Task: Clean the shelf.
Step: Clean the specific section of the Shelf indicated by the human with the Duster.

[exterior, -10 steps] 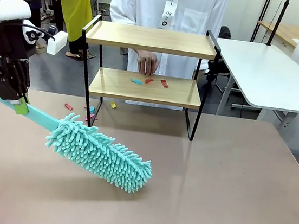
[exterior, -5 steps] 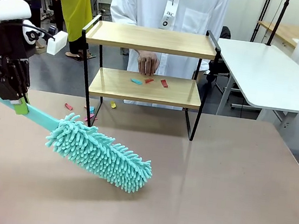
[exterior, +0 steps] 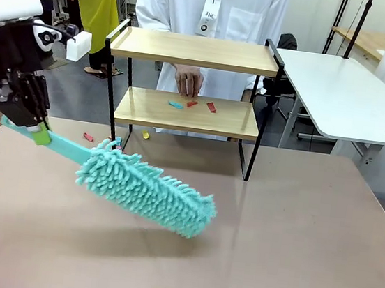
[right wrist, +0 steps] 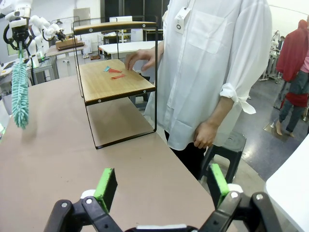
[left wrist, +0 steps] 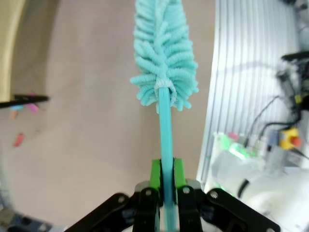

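The shelf (exterior: 193,50) stands at the table's far middle, with blue and red scraps (exterior: 192,105) lying on its lower board. A person's hand (exterior: 188,82) hovers over that board. My left gripper (exterior: 39,133) is shut on the handle of a teal fluffy duster (exterior: 146,189), which hangs tilted above the table, in front and left of the shelf. The left wrist view shows the pads (left wrist: 155,175) clamping the handle, with the duster head (left wrist: 164,48) beyond. My right gripper (right wrist: 161,186) stands open and holds nothing, far to the right of the shelf (right wrist: 113,79).
Several small scraps (exterior: 88,137) lie on the table (exterior: 291,254) by the shelf's left legs. A person in a white coat (right wrist: 212,63) stands behind the shelf. A white table (exterior: 339,92) stands at the back right.
The left arm has carried the duster a little to the right, toward the shelf. The right gripper has stayed put.
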`<move>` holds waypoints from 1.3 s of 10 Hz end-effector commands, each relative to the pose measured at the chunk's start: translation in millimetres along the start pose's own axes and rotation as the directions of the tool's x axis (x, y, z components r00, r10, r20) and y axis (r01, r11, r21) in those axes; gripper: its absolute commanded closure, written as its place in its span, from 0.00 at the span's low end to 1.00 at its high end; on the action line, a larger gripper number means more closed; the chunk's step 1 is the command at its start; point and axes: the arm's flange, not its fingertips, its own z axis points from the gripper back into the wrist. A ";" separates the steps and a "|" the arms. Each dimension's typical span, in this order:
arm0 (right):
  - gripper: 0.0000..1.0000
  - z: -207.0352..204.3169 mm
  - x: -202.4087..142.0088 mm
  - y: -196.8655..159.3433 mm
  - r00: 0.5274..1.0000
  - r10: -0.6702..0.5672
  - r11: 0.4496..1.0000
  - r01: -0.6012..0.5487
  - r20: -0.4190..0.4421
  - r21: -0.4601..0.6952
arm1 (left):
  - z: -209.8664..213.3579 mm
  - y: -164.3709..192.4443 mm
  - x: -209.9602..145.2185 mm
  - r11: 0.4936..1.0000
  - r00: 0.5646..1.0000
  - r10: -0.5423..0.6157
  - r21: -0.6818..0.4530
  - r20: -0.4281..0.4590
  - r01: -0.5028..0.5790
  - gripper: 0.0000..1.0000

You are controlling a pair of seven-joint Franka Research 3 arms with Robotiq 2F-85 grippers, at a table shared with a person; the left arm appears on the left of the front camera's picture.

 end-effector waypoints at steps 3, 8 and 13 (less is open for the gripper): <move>0.00 -2.4 7.2 1.0 1.000 -0.012 1.000 0.012 -0.025 -0.009 | -18.0 -26.3 20.9 0.973 0.962 0.200 0.077 0.187 -0.218 0.87; 0.00 -2.4 7.2 1.0 1.000 -0.012 1.000 0.012 -0.025 -0.009 | -16.2 -33.1 74.7 0.857 0.789 0.403 0.112 0.463 -0.503 0.87; 0.00 -2.4 7.2 1.0 1.000 -0.012 1.000 0.012 -0.025 -0.009 | -36.7 17.2 153.6 0.786 0.741 0.488 0.137 0.461 -0.603 0.87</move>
